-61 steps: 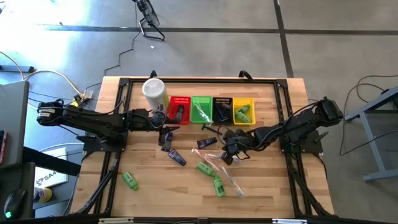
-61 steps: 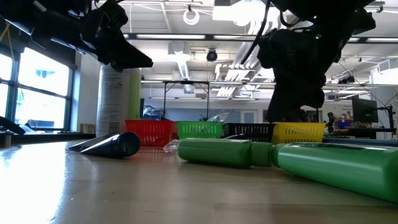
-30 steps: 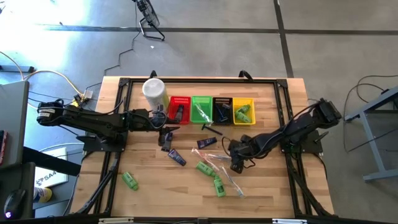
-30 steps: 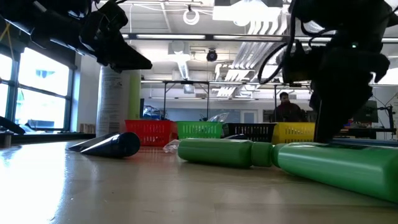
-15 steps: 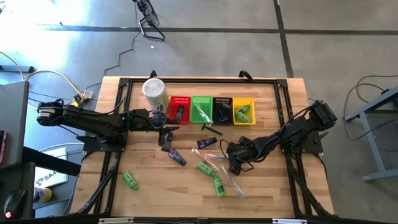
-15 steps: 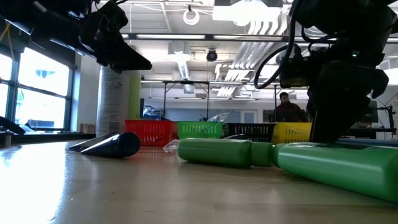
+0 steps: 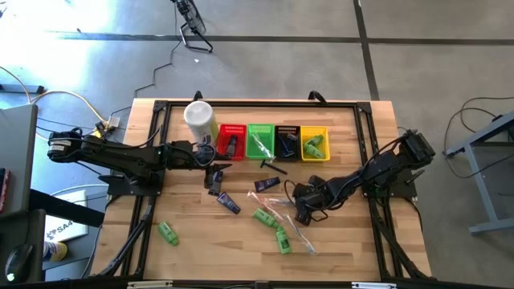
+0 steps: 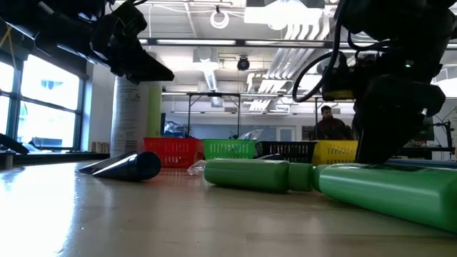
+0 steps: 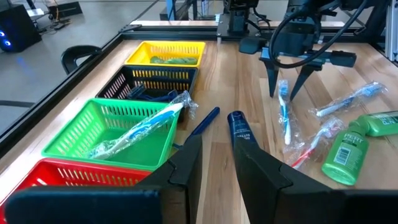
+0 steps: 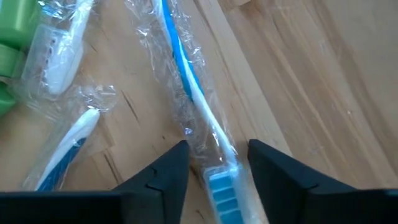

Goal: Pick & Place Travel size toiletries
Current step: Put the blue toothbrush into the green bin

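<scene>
The right gripper was lowered to the table near its middle, its fingers set apart on either side of a plastic-wrapped blue toothbrush; the brush head lay between the fingertips, and contact with the wrapper could not be confirmed. In the left wrist view the same gripper stood upright over that toothbrush, with the jaws spread around it. Two further wrapped toothbrushes lay just beside it.

The left gripper was held above the table in front of the baskets, its fingers narrowly parted with nothing between them. Ahead of it lay a dark navy tube.

The remaining toiletries were scattered on the wood: green bottles near the centre, another green bottle near the left front, and a navy tube between the arms. A wrapped toothbrush rested in the green basket, and green items in the yellow basket. A white canister stood beside the red basket.
</scene>
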Robot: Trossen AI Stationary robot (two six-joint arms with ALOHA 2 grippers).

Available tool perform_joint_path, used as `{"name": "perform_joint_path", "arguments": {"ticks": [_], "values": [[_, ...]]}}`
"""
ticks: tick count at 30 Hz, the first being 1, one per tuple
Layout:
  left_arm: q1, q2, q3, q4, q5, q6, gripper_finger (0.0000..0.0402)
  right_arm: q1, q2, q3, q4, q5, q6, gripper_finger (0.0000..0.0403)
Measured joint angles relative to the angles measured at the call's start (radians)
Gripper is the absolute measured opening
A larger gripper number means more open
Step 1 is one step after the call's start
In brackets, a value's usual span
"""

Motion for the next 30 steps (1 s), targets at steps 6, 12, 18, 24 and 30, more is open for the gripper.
{"name": "perform_joint_path", "arguments": {"ticks": [6,12,18,24,30], "values": [[0.000,0.000,0.000,0.000,0.000,0.000,0.0088,0.002,0.001,0.000,0.001,0.004,0.000,0.0098],[0.000,0.000,0.000,0.000,0.000,0.000,0.0088,0.002,0.002,0.000,0.007,-0.002,0.000,0.0072],[0.000,0.000,0.000,0.000,0.000,0.000,0.0088,0.002,0.002,0.000,0.008,-0.005,0.000,0.0072],[0.000,0.000,0.000,-0.005,0.000,0.000,0.0088,0.002,-0.012,0.000,0.005,-0.016,0.000,0.0058],[0.000,0.000,0.000,-0.010,0.000,0.000,0.0088,0.004,-0.067,-0.002,0.005,-0.010,0.001,0.0038]]}}
